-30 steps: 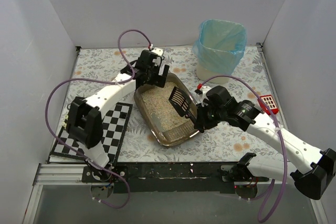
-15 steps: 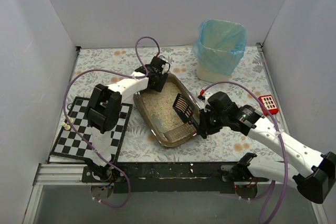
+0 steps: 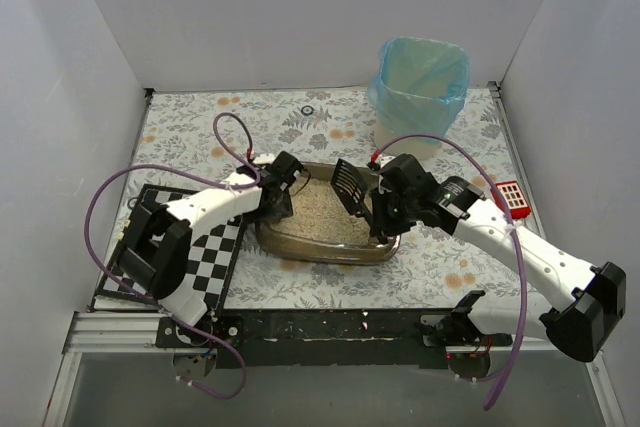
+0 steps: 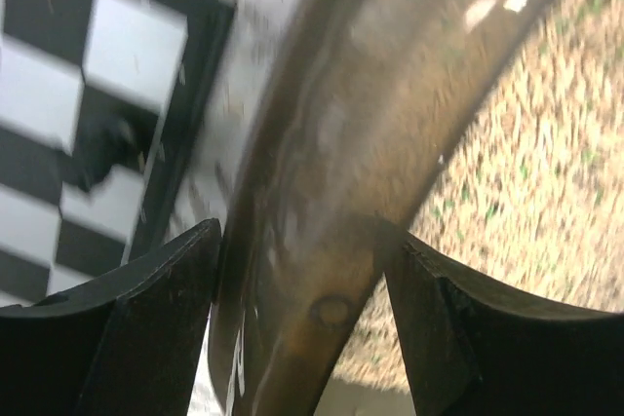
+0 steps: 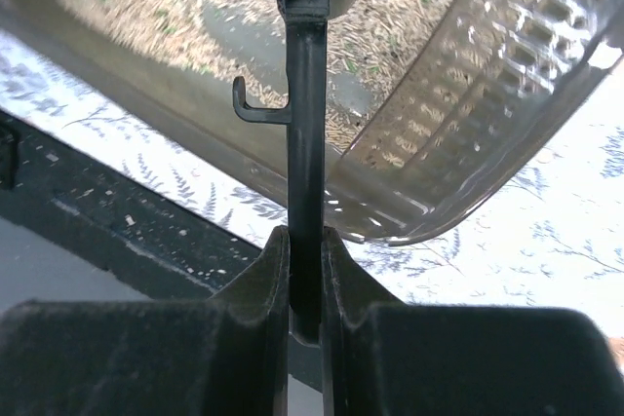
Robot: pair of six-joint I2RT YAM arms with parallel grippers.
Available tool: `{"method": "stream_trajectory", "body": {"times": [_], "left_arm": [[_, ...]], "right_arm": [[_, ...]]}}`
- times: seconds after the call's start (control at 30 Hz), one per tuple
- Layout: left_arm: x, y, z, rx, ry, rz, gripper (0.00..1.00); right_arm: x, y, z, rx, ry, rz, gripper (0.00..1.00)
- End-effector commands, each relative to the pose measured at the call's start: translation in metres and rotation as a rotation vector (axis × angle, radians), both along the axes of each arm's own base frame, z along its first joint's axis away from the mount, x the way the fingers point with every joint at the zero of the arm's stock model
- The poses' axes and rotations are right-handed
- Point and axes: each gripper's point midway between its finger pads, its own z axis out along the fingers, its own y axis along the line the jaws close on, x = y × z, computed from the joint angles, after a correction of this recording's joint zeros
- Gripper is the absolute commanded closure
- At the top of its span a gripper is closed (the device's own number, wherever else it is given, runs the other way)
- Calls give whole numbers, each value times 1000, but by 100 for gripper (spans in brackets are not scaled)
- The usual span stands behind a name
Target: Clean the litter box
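**Fig.** Litter box [image 3: 325, 250] mid-table, long axis approx. left–right, one of my arms at each end.

My left gripper [image 3: 272, 199] is open over the left-end rim, wall betw. the fingers. My right gripper [image 3: 385, 215] is pressed shut on the scoop [image 3: 347, 185] handle, blade over the far-right corner. The bin [image 3: 400, 135] lies beyond, so the right arm is nearer. Clumps in the litter can't be made out; left wrist view blurred.
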Motion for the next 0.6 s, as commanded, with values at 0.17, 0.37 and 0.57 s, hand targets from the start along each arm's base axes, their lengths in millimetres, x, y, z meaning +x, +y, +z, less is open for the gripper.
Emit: {"method": "stream_trajectory", "body": {"times": [0.17, 0.37, 0.57], "left_arm": [[-80, -36, 23, -323, 51, 64, 19], [-62, -30, 54, -311, -70, 67, 4], [-53, -13, 51, -225, -75, 111, 2]], "right_arm": [[28, -45, -3, -301, -66, -122, 99], [30, -27, -1, -269, -59, -72, 99], [29, -10, 0, -263, -86, -27, 99]]}}
